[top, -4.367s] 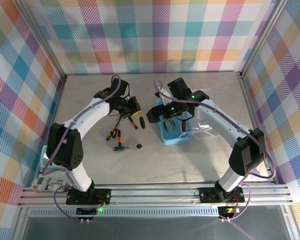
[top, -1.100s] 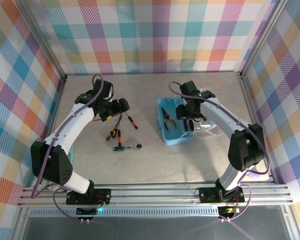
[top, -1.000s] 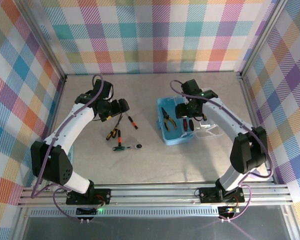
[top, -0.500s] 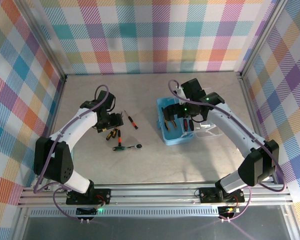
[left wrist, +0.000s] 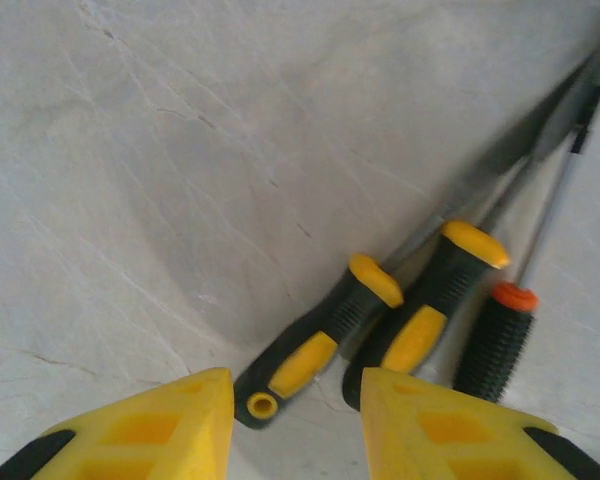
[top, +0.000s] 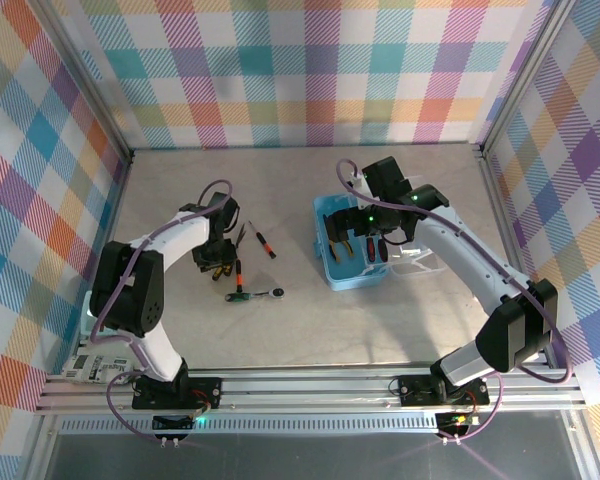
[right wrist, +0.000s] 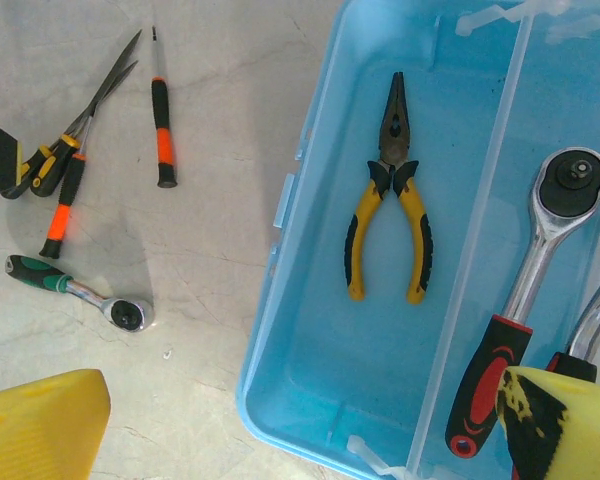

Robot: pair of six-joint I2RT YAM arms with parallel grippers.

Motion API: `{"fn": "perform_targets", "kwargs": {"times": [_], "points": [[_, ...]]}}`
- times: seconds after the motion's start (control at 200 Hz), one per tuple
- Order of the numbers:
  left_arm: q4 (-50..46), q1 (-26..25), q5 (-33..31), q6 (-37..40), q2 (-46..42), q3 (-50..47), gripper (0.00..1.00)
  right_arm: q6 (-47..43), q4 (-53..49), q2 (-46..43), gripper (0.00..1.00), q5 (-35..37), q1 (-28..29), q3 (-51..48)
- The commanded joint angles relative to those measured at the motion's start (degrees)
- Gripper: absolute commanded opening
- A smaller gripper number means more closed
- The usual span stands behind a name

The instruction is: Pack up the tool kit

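Since screwdrivers [left wrist: 415,338] lie loose on the table [left wrist: 180,150] near the blue box [right wrist: 310,340], the left claw [left wrist: 292,392] hangs part open over their yellow handles, likely to pinch one; the right claw [right wrist: 300,400] gapes empty above the box.

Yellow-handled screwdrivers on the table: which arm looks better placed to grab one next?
Left, probably. The left gripper hangs part open right above the yellow-handled screwdrivers, with one handle end between its fingers. The right gripper hovers open over the blue box, well away from them.
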Motion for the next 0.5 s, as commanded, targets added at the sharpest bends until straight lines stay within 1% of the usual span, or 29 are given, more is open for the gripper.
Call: {"fn": "perform_targets", "kwargs": {"times": [0.0, 0.21, 0.495], "points": [[-0.75, 0.81, -1.53, 1.23, 1.88, 0.40, 0.38, -0.56, 0.20, 1.12, 0.99, -0.91, 0.20, -0.39], [-1.14, 0.81, -2.29, 2.51, 5.46, 1.52, 0.39, -0.65, -0.02, 1.99, 0.99, -1.00, 0.19, 0.49], [0.44, 0.72, 1.11, 3.55, 7.46, 1.70, 0.39, -0.74, -0.49, 2.92, 0.99, -1.09, 0.20, 1.40]]}}
